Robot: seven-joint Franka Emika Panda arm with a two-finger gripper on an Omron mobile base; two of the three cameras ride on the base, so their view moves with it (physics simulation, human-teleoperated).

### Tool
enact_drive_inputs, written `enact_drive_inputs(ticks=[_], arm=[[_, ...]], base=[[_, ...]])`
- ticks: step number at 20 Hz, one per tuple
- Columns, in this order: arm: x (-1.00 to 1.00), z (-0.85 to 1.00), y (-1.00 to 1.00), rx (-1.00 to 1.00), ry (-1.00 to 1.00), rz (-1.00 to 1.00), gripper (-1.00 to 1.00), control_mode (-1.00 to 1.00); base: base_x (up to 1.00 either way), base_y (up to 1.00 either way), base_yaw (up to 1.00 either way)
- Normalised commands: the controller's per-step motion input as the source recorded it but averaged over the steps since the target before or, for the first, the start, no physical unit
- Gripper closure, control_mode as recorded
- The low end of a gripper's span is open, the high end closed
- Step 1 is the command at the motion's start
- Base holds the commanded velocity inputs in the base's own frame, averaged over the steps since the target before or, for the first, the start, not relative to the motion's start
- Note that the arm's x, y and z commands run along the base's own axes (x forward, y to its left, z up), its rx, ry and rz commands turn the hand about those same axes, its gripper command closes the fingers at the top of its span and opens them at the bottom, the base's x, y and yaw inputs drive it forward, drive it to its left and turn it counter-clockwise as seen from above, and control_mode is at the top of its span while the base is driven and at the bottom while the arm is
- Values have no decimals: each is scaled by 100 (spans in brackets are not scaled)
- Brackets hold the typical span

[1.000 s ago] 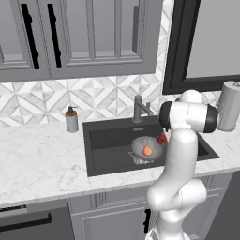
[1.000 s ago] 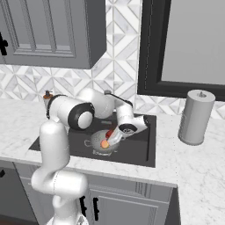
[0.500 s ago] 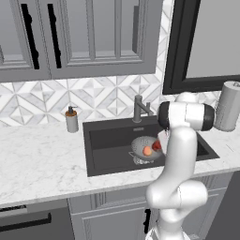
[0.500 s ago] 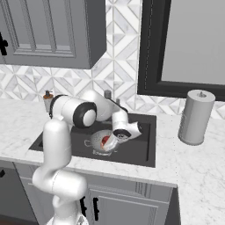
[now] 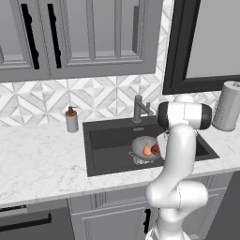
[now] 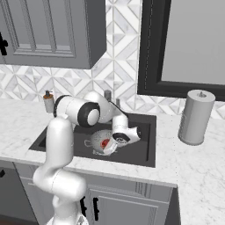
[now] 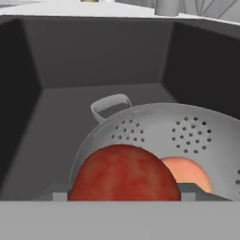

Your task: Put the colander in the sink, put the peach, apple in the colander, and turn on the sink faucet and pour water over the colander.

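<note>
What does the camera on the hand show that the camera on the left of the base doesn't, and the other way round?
Hand view alone: a close look into the colander, its small holes and loop handle clear, the apple right at the camera between the gripper tips, the peach behind it.

Left base view alone: the white arm reaching down, the sink faucet, soap bottle's pump top, paper towel roll and cabinets.

Both: the dark sink with the colander and both fruits inside it.

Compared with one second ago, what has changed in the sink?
The gripper carried the apple down to the colander, beside the peach. The hand view suggests the apple is not yet released. The colander, sink and faucet stayed as they were.
</note>
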Motion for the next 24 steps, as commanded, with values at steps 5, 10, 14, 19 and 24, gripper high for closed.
enact_drive_inputs(ticks=[5,10,14,19,24], arm=[[21,-1,6,0,-6,0,-100,-100],[3,1,0,8,-20,0,-100,-100],[0,6,0,11,-26,0,-100,-100],[0,28,0,14,-26,0,-100,-100],[0,86,-1,18,-22,-1,-100,-100]], base=[[0,0,0],[0,0,0],[0,0,0],[0,0,0],[0,0,0]])
